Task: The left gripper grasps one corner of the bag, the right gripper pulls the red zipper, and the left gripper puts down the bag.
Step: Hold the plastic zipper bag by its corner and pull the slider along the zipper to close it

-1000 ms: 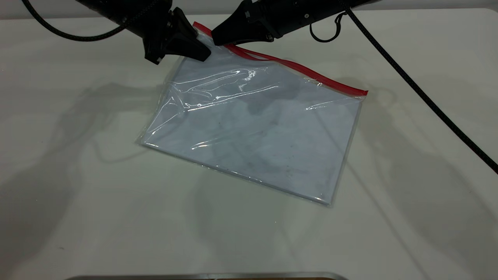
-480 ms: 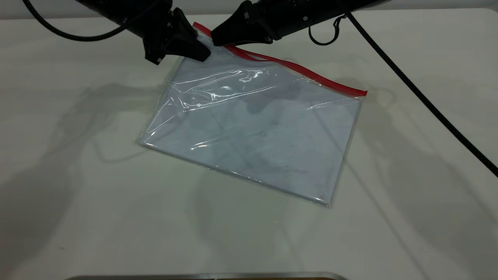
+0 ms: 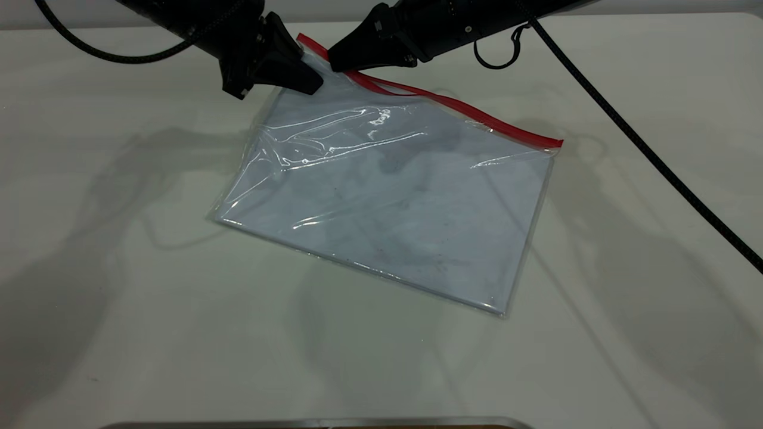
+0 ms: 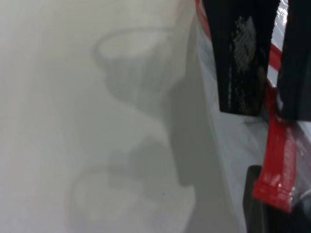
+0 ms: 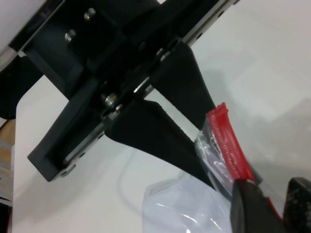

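Left gripper (image 3: 310,80) clamped on bag (image 3: 387,196) corner (image 3: 316,62), lifted off table (image 3: 119,298). Right gripper (image 3: 337,59) beside corner, closing on red zipper (image 3: 453,104).

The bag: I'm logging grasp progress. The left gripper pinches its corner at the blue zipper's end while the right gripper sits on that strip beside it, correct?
Not quite: the zipper is red, as the exterior view shows. Otherwise yes: the left gripper pinches the bag at its corner, the right gripper beside it on the strip.

Clear bag (image 3: 393,202), red zipper (image 3: 477,116), black left gripper (image 3: 310,80).
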`<state>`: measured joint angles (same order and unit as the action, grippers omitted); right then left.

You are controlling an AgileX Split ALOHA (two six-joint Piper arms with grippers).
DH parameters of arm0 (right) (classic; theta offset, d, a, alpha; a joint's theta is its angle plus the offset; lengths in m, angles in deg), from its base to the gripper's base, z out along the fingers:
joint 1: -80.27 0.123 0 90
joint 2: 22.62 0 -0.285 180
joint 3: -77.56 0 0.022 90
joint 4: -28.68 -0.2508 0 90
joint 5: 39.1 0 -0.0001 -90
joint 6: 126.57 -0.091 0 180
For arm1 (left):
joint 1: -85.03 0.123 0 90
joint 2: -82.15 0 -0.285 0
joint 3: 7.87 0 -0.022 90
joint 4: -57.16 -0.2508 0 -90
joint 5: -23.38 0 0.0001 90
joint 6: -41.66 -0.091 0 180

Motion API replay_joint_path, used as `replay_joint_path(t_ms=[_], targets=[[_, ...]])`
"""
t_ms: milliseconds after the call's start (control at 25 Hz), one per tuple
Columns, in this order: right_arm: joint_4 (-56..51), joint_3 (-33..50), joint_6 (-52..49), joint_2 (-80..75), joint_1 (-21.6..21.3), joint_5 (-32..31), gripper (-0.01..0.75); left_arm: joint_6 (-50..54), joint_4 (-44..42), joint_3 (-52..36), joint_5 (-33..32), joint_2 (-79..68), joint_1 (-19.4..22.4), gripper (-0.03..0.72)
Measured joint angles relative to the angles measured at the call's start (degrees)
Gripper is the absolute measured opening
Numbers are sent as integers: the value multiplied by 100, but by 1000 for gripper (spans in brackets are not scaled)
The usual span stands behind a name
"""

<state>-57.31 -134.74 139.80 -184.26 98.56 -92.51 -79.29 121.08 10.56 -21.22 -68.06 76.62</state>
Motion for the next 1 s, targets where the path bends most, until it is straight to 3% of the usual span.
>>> replay_joint_path(t_ms=[280, 1000], targets=[[-5, -19, 96, 0, -10, -10, 62, 8, 178, -17, 1, 0, 0, 63], [35, -47, 182, 22, -226, -291, 56, 251, 667, -40, -367, 106, 156, 63]])
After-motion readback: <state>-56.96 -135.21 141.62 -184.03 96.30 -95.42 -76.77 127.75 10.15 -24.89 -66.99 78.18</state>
